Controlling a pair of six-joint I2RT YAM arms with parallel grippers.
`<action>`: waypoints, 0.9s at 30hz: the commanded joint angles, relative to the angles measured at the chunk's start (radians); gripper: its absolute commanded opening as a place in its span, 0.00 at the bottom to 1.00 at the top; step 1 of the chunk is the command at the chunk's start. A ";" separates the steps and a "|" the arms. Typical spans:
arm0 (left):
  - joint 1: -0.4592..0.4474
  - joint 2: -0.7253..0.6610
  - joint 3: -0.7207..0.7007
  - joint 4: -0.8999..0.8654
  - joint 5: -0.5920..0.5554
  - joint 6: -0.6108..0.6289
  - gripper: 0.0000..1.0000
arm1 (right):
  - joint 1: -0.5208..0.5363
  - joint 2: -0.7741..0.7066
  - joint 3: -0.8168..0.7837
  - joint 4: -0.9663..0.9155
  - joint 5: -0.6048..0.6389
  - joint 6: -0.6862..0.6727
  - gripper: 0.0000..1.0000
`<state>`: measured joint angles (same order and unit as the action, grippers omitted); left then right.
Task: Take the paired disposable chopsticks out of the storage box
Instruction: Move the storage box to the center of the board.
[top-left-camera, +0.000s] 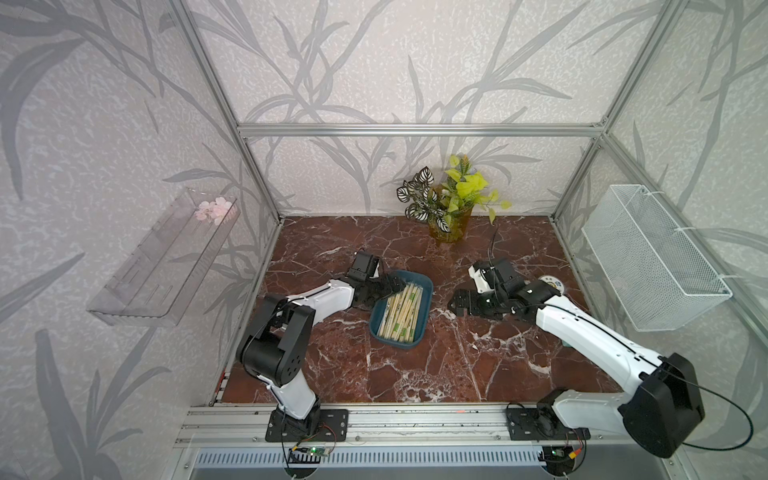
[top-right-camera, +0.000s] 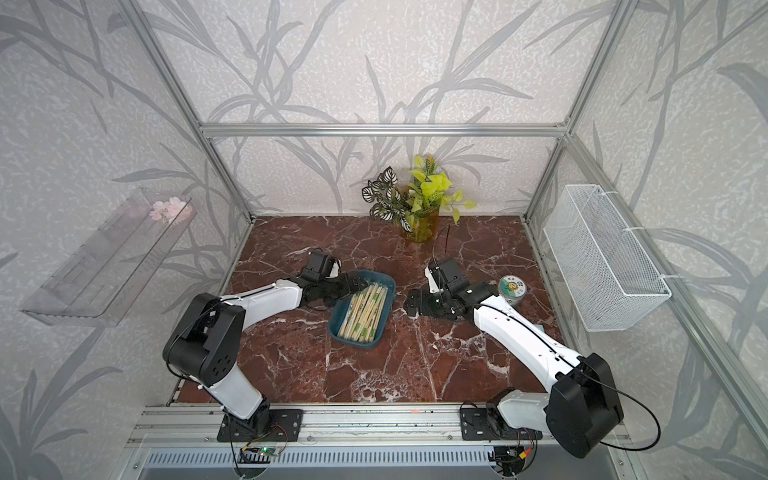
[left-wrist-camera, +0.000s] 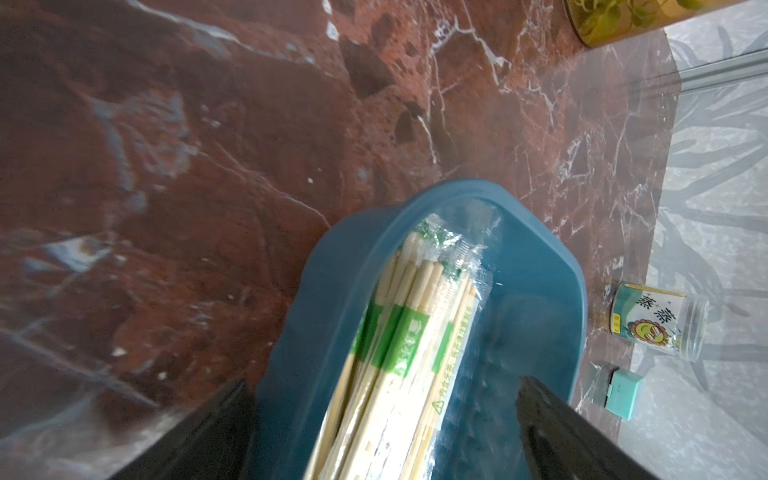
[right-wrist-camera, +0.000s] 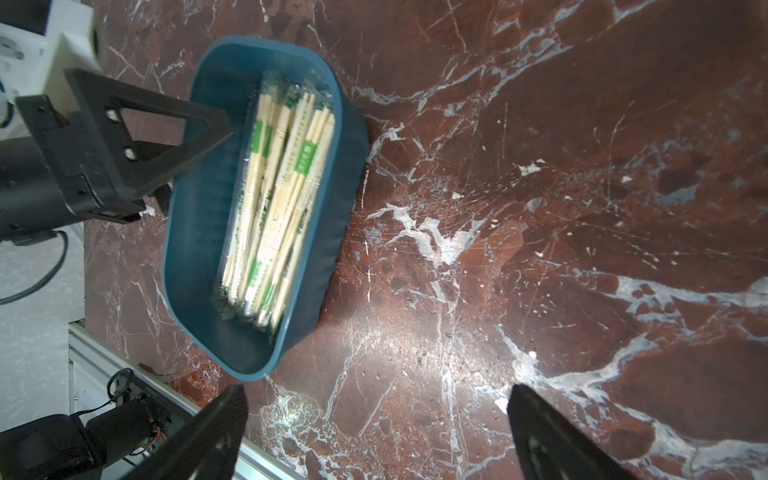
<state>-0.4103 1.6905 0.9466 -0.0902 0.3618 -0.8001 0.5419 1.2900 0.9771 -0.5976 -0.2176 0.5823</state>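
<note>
The chopsticks (top-left-camera: 402, 312) lie in the blue box (top-left-camera: 427, 309), mid-frame in both top views. They're prob. light and stiff, w/ slippy wrappers, so grab mid-bundle. L gripper (left-wrist-camera: 384, 419) is wide open over the box, holding nothing. R gripper (right-wrist-camera: 376, 395) is open and empty.

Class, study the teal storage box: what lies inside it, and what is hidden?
Inside the storage box lies a pile of wrapped disposable chopsticks, lengthwise, with bare floor along one side. The floor beneath the pile and lower pairs are covered.

Grey leaf-patterned walls (top-left-camera: 374, 62), aluminium frame (top-left-camera: 415, 129), red-brown marble tabletop (top-left-camera: 415, 365), potted plant (top-left-camera: 451, 208) at back
</note>
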 joint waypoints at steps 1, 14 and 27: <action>-0.031 -0.028 -0.030 0.026 -0.021 -0.055 1.00 | 0.010 0.014 0.042 -0.012 0.005 0.010 0.98; -0.036 -0.114 0.021 -0.116 -0.141 -0.043 1.00 | 0.040 0.039 0.121 -0.055 0.024 -0.029 0.97; -0.026 -0.124 0.031 -0.187 -0.116 -0.085 1.00 | 0.090 0.076 0.182 -0.080 0.042 -0.027 0.94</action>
<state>-0.4366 1.5635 0.9970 -0.2619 0.2169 -0.8597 0.6277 1.3598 1.1515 -0.6598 -0.1982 0.5514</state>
